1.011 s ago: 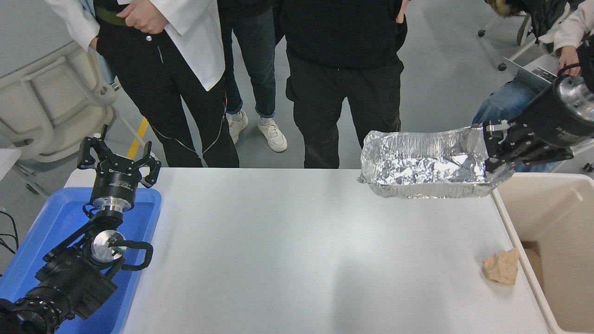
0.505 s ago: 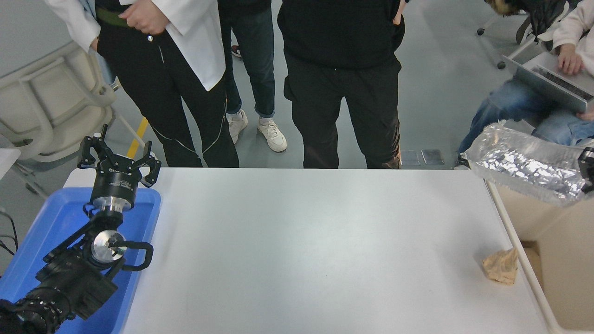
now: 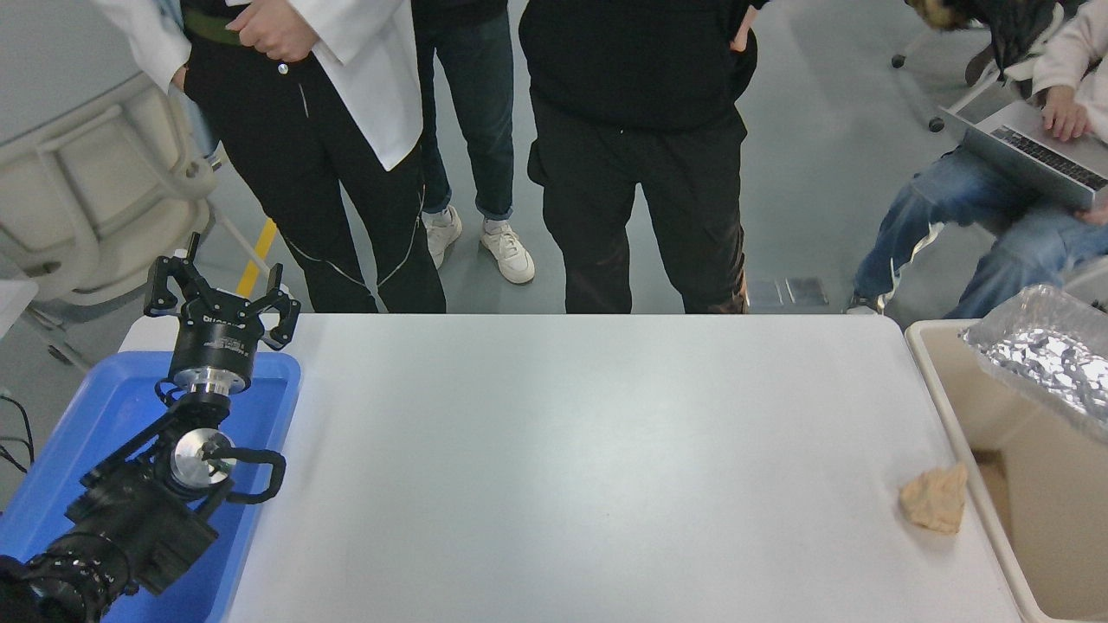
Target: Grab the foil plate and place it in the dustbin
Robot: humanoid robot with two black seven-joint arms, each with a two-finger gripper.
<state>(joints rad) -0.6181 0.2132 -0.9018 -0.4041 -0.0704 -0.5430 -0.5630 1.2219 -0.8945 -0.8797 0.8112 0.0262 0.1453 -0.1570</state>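
The foil plate (image 3: 1047, 359), a crinkled silver tray, hangs tilted over the open top of the beige dustbin (image 3: 939, 381) at the right edge of the picture; its right end runs out of view. My right gripper is out of the picture, so what holds the plate is not shown. My left gripper (image 3: 221, 298) is parked at the lower left over the blue tray, fingers spread open and empty.
A small tan crumpled paper wad (image 3: 935, 500) lies on the white table (image 3: 554, 467) close to the dustbin's left wall. A flat blue tray (image 3: 95, 433) sits under the left arm. Several people stand at the far side; one sits at the upper right with a laptop.
The foil plate moved right and down, from above the table's far right corner to over the dustbin's opening. The right gripper left the picture. The left arm has not moved.
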